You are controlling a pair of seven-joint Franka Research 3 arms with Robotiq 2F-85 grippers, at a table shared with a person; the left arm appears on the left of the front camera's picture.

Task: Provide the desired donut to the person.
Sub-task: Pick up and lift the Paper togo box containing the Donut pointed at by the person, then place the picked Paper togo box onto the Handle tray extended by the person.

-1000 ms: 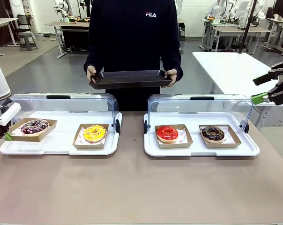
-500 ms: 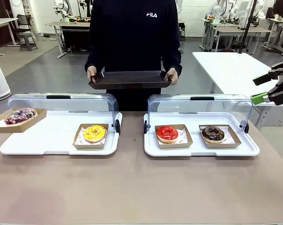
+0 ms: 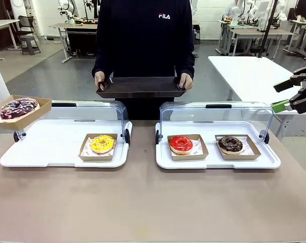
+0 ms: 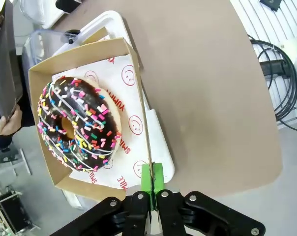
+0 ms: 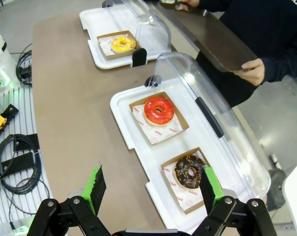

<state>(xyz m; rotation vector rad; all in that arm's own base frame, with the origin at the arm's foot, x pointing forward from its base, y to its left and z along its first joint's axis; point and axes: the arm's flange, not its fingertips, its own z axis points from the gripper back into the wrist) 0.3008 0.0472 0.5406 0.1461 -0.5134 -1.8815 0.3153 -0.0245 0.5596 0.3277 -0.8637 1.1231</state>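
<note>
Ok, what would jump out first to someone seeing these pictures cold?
The sprinkled chocolate donut in its cardboard tray, pinched at the rim by the left gripper and held in the air at far left. Across the table, the person holds out a dark serving tray with both hands. The right gripper hangs open at far right.

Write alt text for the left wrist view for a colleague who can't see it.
The left gripper is shut on the edge of a cardboard box holding a chocolate donut with coloured sprinkles. Below lie the brown table and a white display tray; at the left edge, a person's hand holds a dark serving tray.
</note>
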